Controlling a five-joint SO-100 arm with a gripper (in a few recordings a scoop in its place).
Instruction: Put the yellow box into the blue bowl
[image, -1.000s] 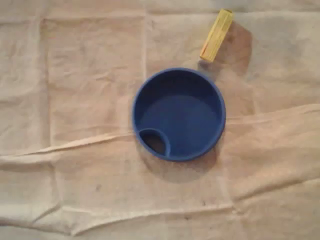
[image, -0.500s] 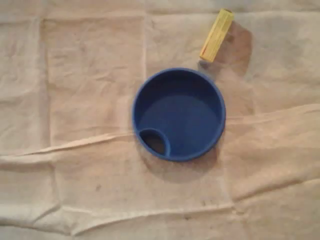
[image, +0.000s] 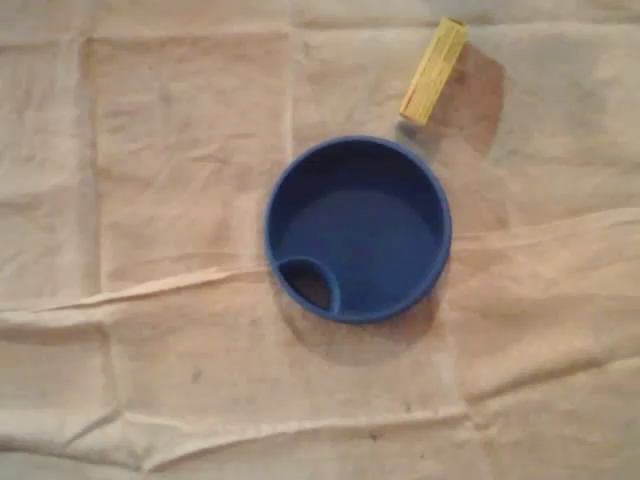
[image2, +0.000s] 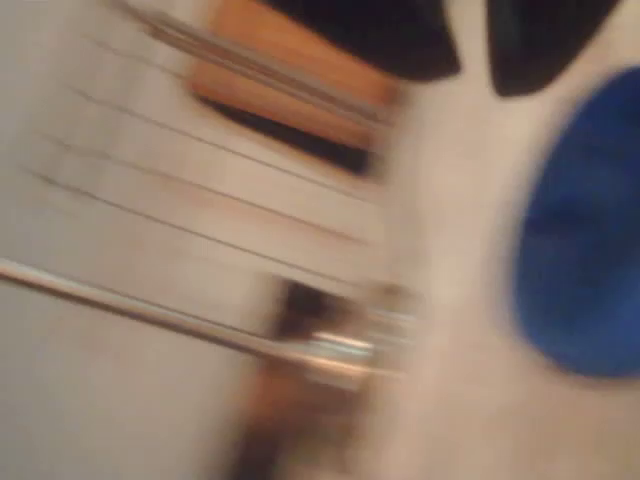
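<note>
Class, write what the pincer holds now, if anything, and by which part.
Not the yellow box: it lies untouched on the cloth, outside the blue bowl; the blurred wrist view settles nothing more.

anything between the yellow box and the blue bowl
Only a short, shaded strip of bare cloth lies between the yellow box and the blue bowl, as the overhead view shows; they look apart.
</note>
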